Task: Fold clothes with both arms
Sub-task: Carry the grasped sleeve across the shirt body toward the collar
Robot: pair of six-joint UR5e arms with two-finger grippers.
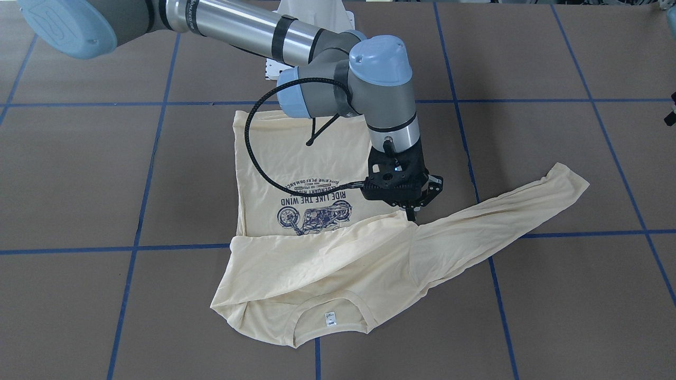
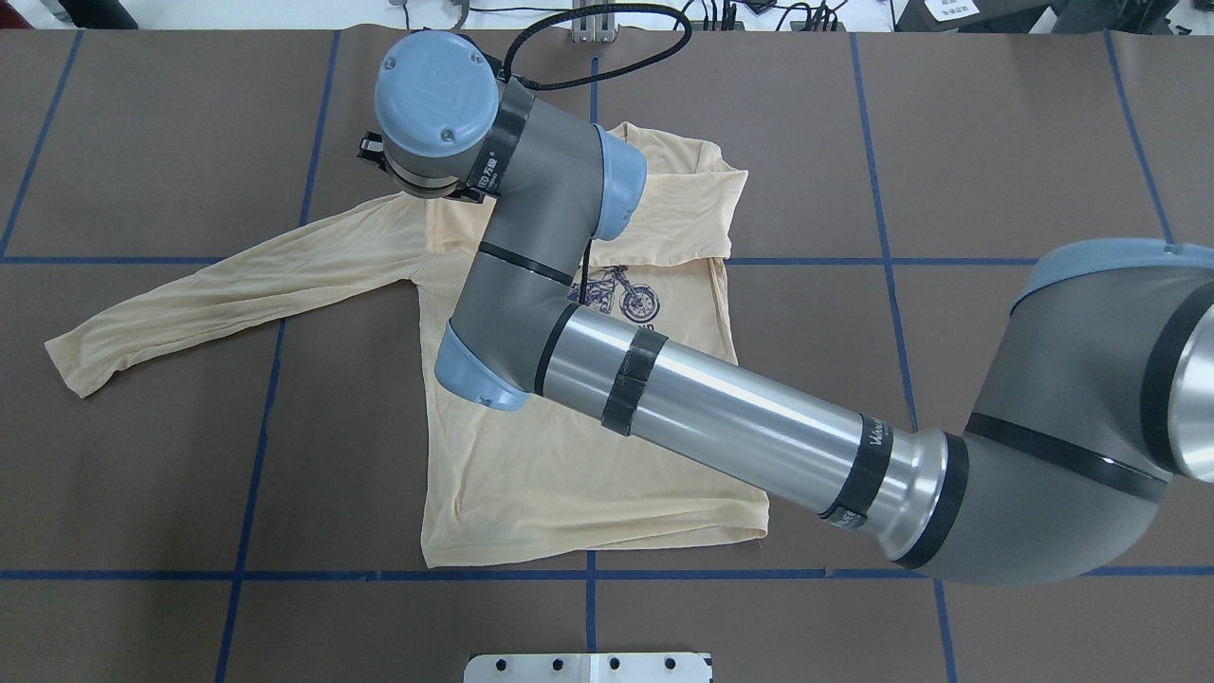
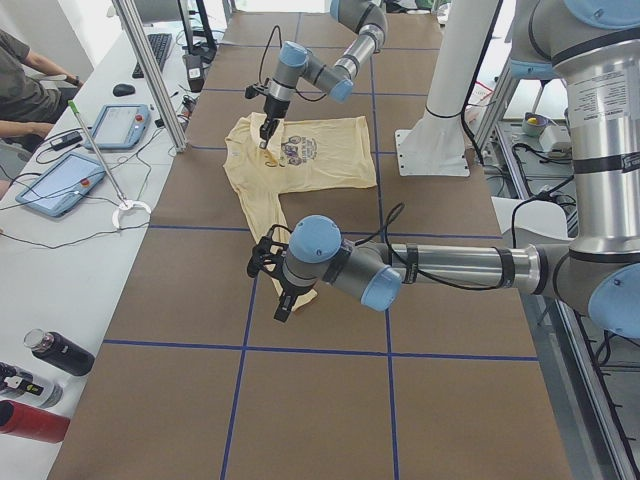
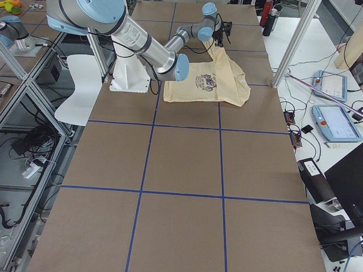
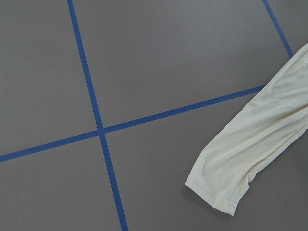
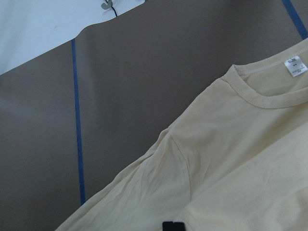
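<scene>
The cream-yellow shirt [image 1: 317, 274] lies print-up on the brown table, neck label [image 1: 329, 319] toward the operators' side. One sleeve and shoulder are folded across the chest over part of the motorcycle print [image 2: 616, 289]. The other sleeve [image 2: 228, 294] stretches out flat. My right arm reaches across, and its gripper [image 1: 411, 214] stands shut at the end of the taut folded edge by the shoulder seam; its wrist view shows a fingertip [image 6: 173, 226] over the cloth [image 6: 240, 159]. My left gripper [image 3: 283, 300] hangs by the outstretched sleeve's cuff [image 5: 240, 163]; it is wide open.
Blue tape lines [image 1: 158, 248] grid the table. The white pedestal base [image 3: 435, 150] stands behind the shirt. A side bench along the table holds tablets [image 3: 60, 185] and bottles [image 3: 60, 355], and a seated person [image 3: 25, 80] is there.
</scene>
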